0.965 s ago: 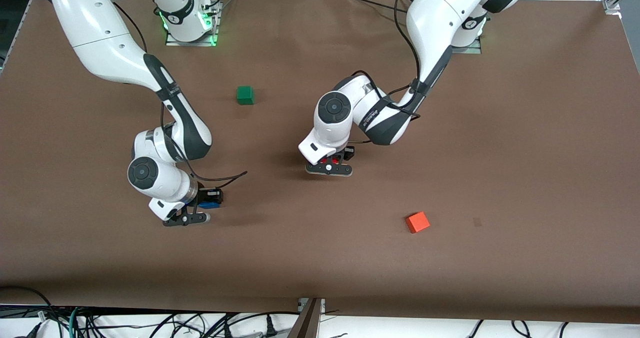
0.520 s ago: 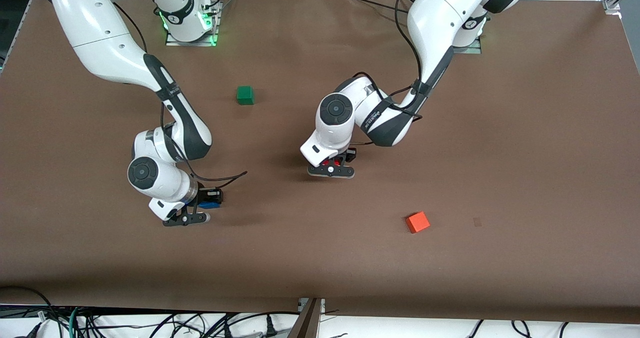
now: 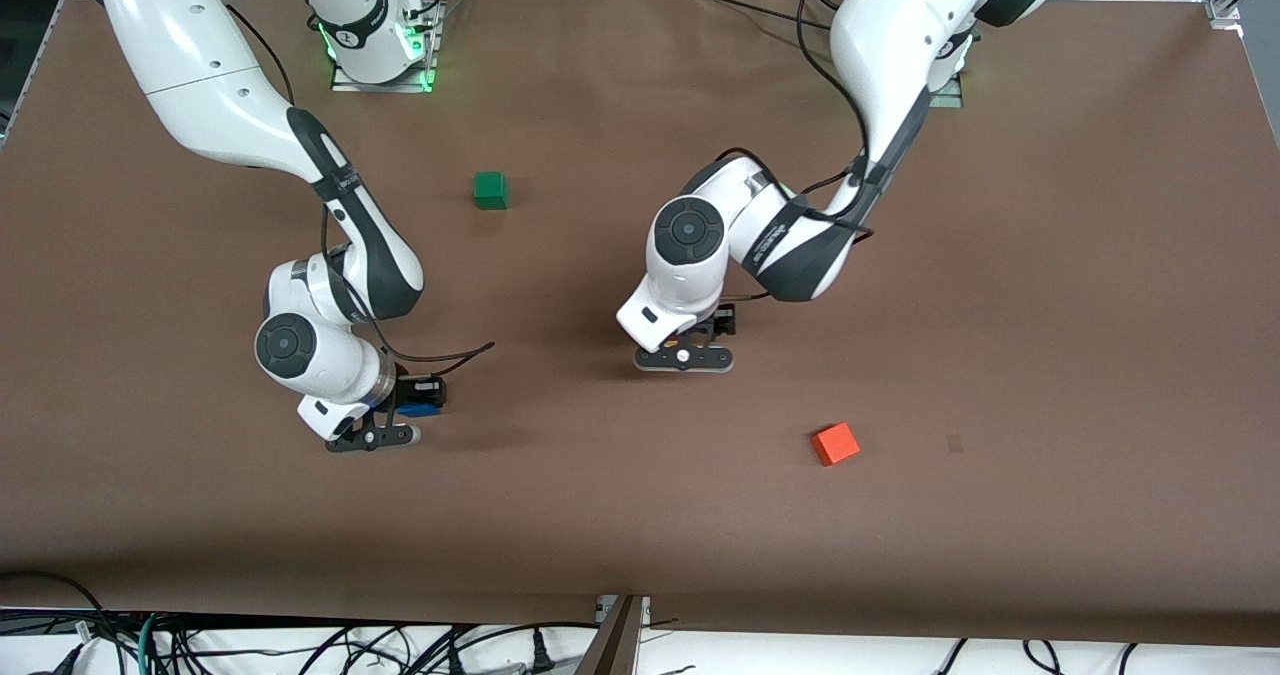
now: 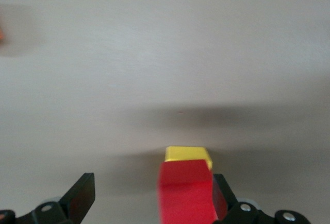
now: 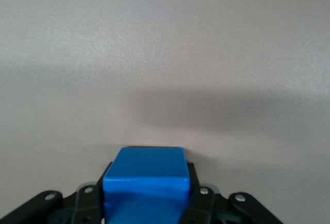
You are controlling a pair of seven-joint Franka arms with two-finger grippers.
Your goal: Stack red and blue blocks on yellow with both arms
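Note:
In the left wrist view the deep red block (image 4: 185, 190) sits on the yellow block (image 4: 188, 154), which stands on the table. My left gripper (image 4: 152, 195) is open above them, with the red block nearer to one finger (image 4: 223, 195) than to the other. In the front view my left gripper (image 3: 700, 337) is raised over mid table and hides both blocks. My right gripper (image 3: 412, 407) is shut on the royal blue block (image 3: 418, 409) just above the table, nearer the right arm's end. The blue block (image 5: 146, 175) fills the right gripper (image 5: 146, 188).
A green cube (image 3: 490, 190) lies on the table closer to the robots' bases. An orange cube (image 3: 835, 444) lies nearer to the front camera, toward the left arm's end. The brown table (image 3: 1000, 305) is bare around both hands.
My left hand has shifted toward the left arm's end of the table and slightly lower in the front view. The red seen under it earlier is now covered. The right arm has not moved.

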